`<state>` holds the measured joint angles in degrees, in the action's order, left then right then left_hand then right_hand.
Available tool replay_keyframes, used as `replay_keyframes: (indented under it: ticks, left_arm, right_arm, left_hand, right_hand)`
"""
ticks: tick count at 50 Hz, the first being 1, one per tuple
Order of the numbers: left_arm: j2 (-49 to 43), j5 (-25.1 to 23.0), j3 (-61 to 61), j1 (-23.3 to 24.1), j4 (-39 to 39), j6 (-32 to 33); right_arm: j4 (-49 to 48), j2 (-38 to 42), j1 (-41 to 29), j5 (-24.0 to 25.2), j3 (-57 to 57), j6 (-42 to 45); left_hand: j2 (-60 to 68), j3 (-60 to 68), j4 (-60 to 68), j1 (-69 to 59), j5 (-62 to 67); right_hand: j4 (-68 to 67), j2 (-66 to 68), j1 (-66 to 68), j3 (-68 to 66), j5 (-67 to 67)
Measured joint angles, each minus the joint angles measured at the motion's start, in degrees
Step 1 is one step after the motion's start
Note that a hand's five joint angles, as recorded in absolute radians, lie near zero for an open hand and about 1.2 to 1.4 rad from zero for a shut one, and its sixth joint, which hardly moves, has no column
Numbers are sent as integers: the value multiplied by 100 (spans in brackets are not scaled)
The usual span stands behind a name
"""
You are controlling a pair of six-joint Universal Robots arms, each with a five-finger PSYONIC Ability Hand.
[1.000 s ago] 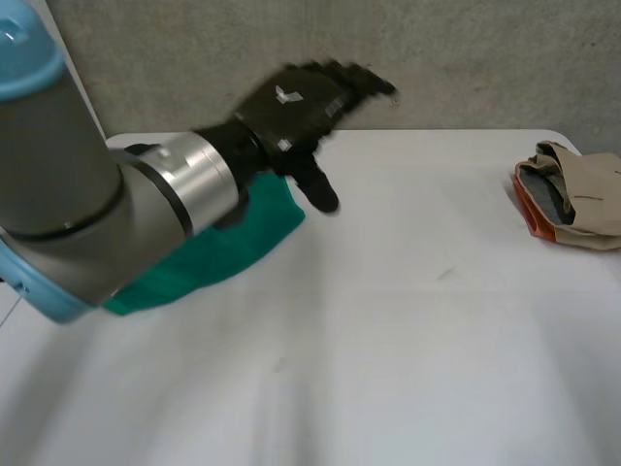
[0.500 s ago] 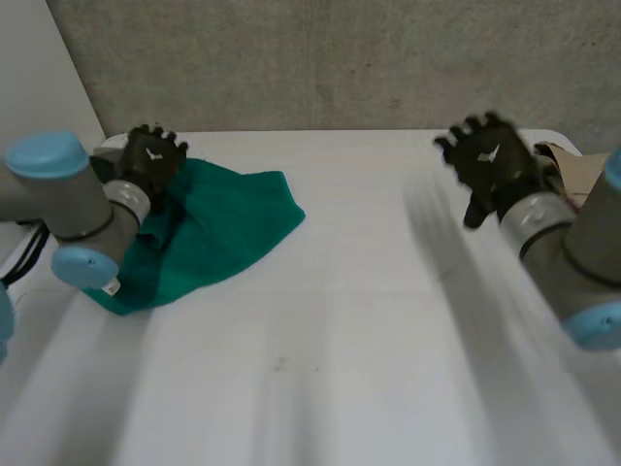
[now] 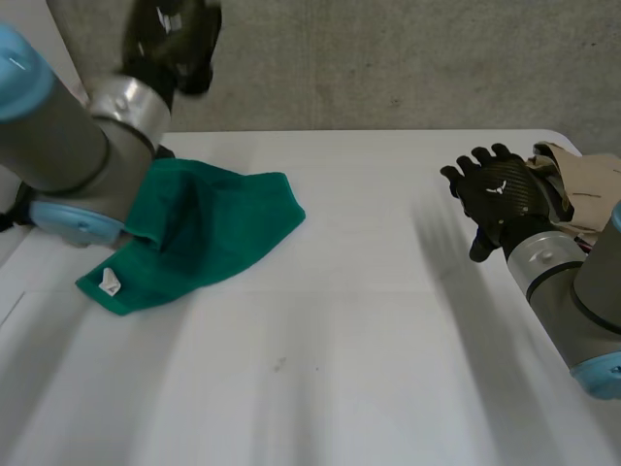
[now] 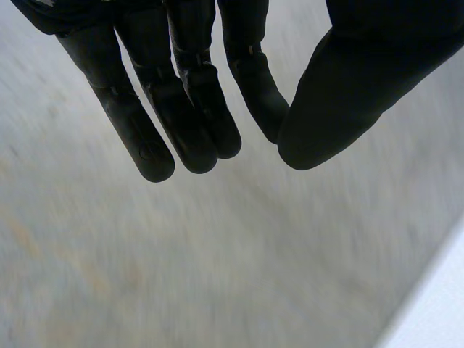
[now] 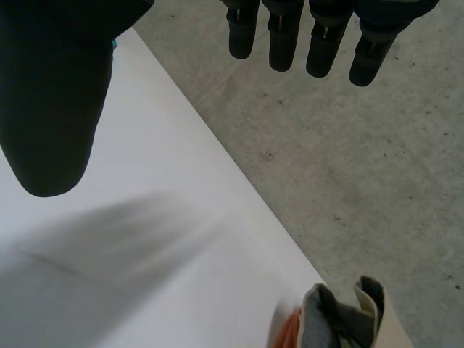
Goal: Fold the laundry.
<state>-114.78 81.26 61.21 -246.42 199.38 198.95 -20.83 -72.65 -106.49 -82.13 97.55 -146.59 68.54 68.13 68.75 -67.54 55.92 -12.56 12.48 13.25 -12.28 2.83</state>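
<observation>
A green cloth [image 3: 218,233] lies crumpled at the table's far left, with a white tag [image 3: 110,282] at its near corner. My left hand [image 3: 173,39] is raised high beyond the cloth's far edge, over the floor beyond the table. Its fingers [image 4: 185,109] are drawn in towards the thumb and hold nothing. My left arm covers the cloth's left part. My right hand [image 3: 500,199] hovers over the table's right side, fingers [image 5: 319,40] spread and straight, empty, close beside the folded pile.
A folded pile of beige, grey and orange clothes [image 3: 577,194] sits at the far right corner, also seen beyond my right hand's palm [image 5: 348,319]. The white table [image 3: 369,340] has concrete floor beyond its far edge.
My left hand has lifted off the green cloth's far left edge, swung up and out over the floor beyond the table and drawn its fingers in. My right hand has moved far in from the right, lower and somewhat nearer.
</observation>
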Motion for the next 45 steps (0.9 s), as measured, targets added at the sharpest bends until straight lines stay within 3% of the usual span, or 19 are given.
replay_keyframes:
  ticks: [8,10,14,19,26,31,35,36,40,45]
  left_arm:
    - [842,-14,257,446,-188,-1131]
    - [776,-16,296,526,-220,-1173]
    - [273,3,309,532,-277,-920]
    - [-723,27,177,164,-356,126]
    - [-2123,-3,-296,-477,-311,1808]
    - [-3108,-38,-855,-696,-141,2518]
    - [-3615,-44,-1222,-730,-26,2739]
    - [-3672,-40,-1280,-720,1,2748]
    - [-3485,44,-1334,-590,87,2628]
    - [-2353,419,-973,-186,175,2010]
  right_arm:
    - [23,-59,79,-13,69,-26]
    - [24,-64,99,-13,99,-26]
    - [22,-64,125,-9,155,-24]
    - [19,-59,136,1,202,-20]
    - [13,-46,126,5,203,-19]
    - [16,3,128,-1,216,-14]
    - [14,55,129,-4,237,0]
    - [14,65,130,-6,240,5]
    - [10,85,134,-10,242,19]
    - [10,88,136,-13,237,25]
  left_hand:
    - [-70,-68,-46,55,-30]
    - [-1584,-1554,-1598,1744,-1391]
    - [-4798,-4646,-4763,5146,-4512]
    - [-5426,-5370,-5481,5464,-5243]
    - [-5426,-5370,-5481,5464,-5244]
    - [-5390,-5347,-5438,5352,-5161]
    - [-2871,-2976,-3012,2467,-2731]
    - [-1357,-1359,-1506,794,-1265]
    - [-48,-50,-75,50,-69]
    - [-3,-4,-3,50,-69]
  right_hand:
    - [0,0,0,0,0]
    - [0,0,0,0,0]
    - [0,0,0,0,0]
    - [0,0,0,0,0]
    - [0,0,0,0,0]
    - [0,0,0,0,1]
    - [0,0,0,0,0]
    - [0,0,0,0,0]
    - [0,0,0,-2,0]
    - [0,0,0,-2,0]
